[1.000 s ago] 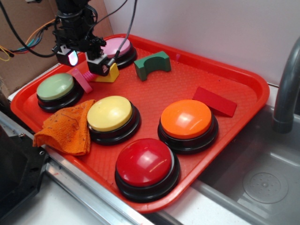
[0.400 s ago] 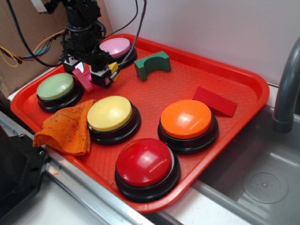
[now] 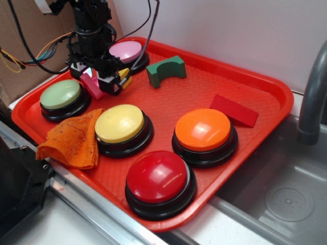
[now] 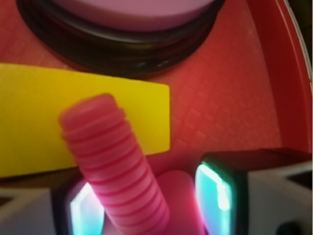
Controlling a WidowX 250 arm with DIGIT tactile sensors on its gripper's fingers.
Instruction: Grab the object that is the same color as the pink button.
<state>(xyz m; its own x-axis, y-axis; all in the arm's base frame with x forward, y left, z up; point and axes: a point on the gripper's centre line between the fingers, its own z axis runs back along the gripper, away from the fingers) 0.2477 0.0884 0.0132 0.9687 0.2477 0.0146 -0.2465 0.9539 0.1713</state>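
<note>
Tray (image 3: 265, 87), red, holding all items below; listed left to right in the exterior view.

Cloth (image 3: 71, 140): orange, crumpled, at the tray's near left rim, touching the yellow button's base.

Green button (image 3: 61, 94): pale green top, black base, far left.

Bolt (image 3: 92, 84): pink, square head showing just beside the green button, between my fingers. From the wrist view its ribbed shaft (image 4: 115, 164) runs up and leftward from between my two pads (image 4: 217, 193), its tip overlapping the wedge.

My gripper (image 3: 99, 81): lowered over the bolt, jaws narrowed with a pad on each side of it. A small gap shows on the right side, so I cannot tell whether the grip is firm.

Wedge (image 3: 124, 77): yellow, just behind my gripper, mostly hidden in the exterior view; broad and flat in the wrist view (image 4: 49, 122).

Yellow button (image 3: 120, 123): beside the cloth.

Pink button (image 3: 126, 51): at the far rim, just beyond the wedge.

Red button (image 3: 158, 176): large, nearest the front edge.

Green arch block (image 3: 166, 70): right of the pink button.

Orange button (image 3: 203, 130): centre right.

Red block (image 3: 234, 110): flat, behind the orange button.
</note>
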